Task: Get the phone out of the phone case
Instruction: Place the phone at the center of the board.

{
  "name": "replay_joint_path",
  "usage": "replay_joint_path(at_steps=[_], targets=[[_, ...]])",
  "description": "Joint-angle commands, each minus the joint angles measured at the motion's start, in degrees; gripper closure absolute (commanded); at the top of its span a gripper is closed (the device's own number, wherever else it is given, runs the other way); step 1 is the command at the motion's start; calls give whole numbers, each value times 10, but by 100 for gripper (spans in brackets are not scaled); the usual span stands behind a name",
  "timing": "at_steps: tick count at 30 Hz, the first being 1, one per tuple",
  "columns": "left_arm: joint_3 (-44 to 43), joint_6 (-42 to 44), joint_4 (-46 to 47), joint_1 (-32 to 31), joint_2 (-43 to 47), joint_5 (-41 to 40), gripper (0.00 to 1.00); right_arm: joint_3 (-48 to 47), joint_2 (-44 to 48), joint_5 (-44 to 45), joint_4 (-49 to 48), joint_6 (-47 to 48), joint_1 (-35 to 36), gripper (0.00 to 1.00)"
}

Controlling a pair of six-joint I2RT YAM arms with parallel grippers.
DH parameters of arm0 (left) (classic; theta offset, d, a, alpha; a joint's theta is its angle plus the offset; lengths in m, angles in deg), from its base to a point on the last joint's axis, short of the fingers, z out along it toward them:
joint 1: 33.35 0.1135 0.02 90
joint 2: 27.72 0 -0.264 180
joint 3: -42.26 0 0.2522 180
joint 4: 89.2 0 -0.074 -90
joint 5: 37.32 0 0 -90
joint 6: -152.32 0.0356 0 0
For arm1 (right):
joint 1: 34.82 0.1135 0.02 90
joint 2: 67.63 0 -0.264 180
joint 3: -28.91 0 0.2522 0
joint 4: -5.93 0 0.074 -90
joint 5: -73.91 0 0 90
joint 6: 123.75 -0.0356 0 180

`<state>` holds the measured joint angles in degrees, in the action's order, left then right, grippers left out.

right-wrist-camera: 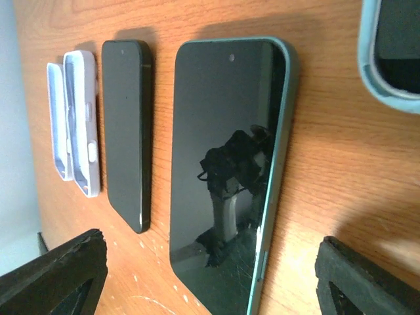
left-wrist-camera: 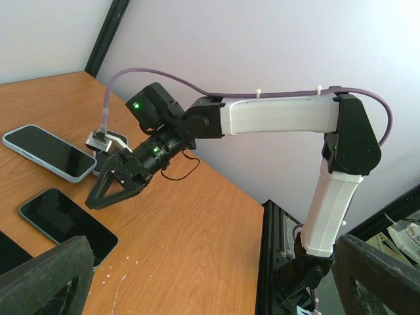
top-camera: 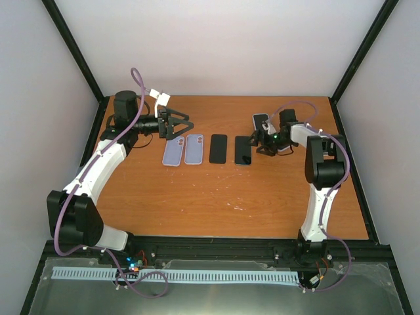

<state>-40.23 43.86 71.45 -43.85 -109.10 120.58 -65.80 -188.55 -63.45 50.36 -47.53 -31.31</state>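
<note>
2 empty cases (top-camera: 172, 152) lie just near of the left hand (top-camera: 180, 126), its fingers wide apart. Next comes a bare phone (top-camera: 218, 148), then another bare phone (top-camera: 243, 150), long axis running near-to-far, just left of the nearer right hand (top-camera: 262, 144), also spread.

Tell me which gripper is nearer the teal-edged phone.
Right. The right gripper is just beside the teal-edged phone; the left gripper sits far off, behind the lavender cases.

Lined up across the table's (top-camera: 216, 197) middle, left to right: first case (top-camera: 172, 152), second case (top-camera: 193, 149), first phone (top-camera: 218, 148), second phone (top-camera: 243, 151); behind the right end, toward the far edge, seemingly a cased phone (top-camera: 261, 121)
</note>
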Motion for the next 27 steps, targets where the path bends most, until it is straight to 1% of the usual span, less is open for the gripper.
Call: replay_joint_path(at_steps=[1, 8, 12, 21, 27], targets=[[-6, 5, 10, 2, -1, 2, 0, -5, 36, 57, 9, 18, -3, 13], [-3, 7, 10, 3, 6, 0, 0, -2, 41, 141, -10, 29, -8, 3], [0, 8, 9, 3, 10, -1, 0, -3, 39, 181, -15, 29, -29, 0], [-4, 3, 13, 4, 3, 1, 0, -11, 38, 236, -13, 53, -71, 0], [-5, 3, 13, 4, 0, 2, 0, -46, 33, 276, -16, 72, -76, 0]])
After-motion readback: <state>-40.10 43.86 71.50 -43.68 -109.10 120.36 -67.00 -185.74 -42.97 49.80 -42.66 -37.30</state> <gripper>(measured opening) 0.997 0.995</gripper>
